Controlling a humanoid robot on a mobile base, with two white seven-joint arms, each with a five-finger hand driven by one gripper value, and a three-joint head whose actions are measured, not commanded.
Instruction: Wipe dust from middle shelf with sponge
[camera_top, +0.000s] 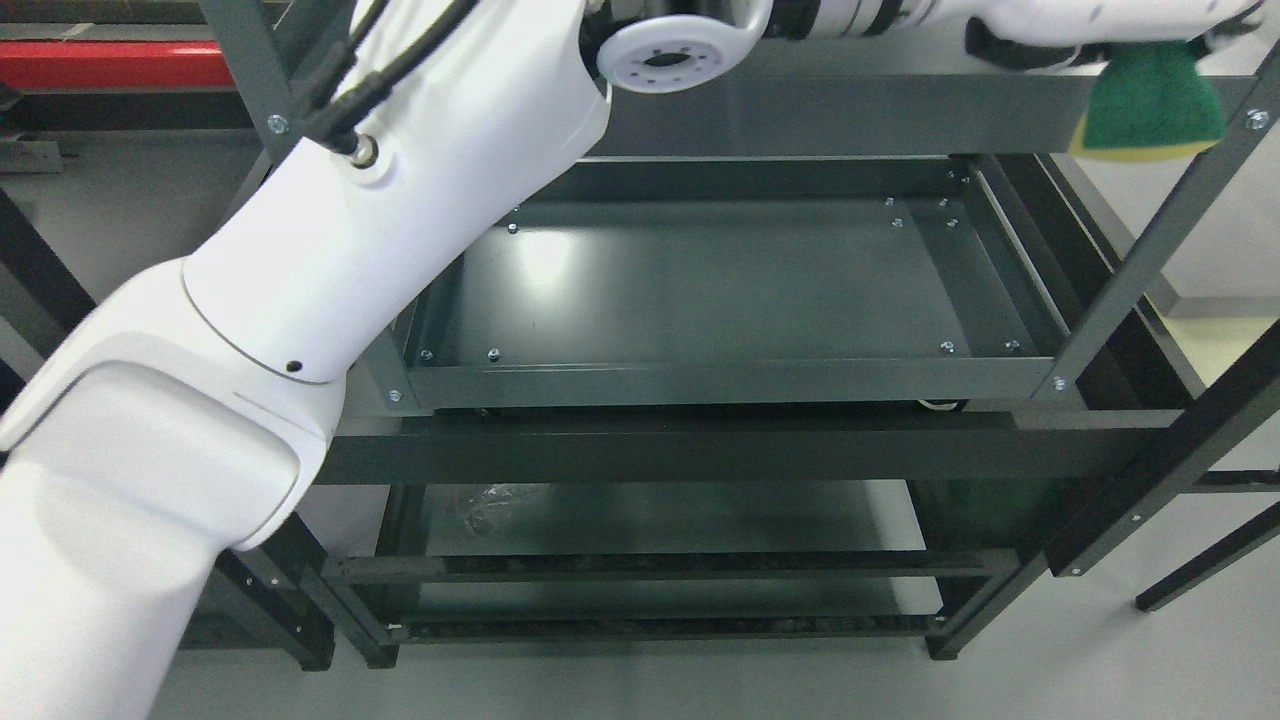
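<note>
left arm (300, 280) | glossy white shells | black cables near a silver screw | round white flange, ringed holes

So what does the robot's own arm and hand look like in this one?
The left arm has smooth glossy white shells split by thin seams, with a small dark screw hole and a metal bolt. Black cables run along its upper section. A round white flange has a ring of small holes. The left hand is white with black parts.

Dark grey metal shelf rack (700, 385) on the pale floor (1050, 670). Its middle shelf (700, 290), a shallow bolted tray, sits below and left of the left hand (1090, 30); crumpled clear plastic (495, 505) lies on the lower shelf.
</note>
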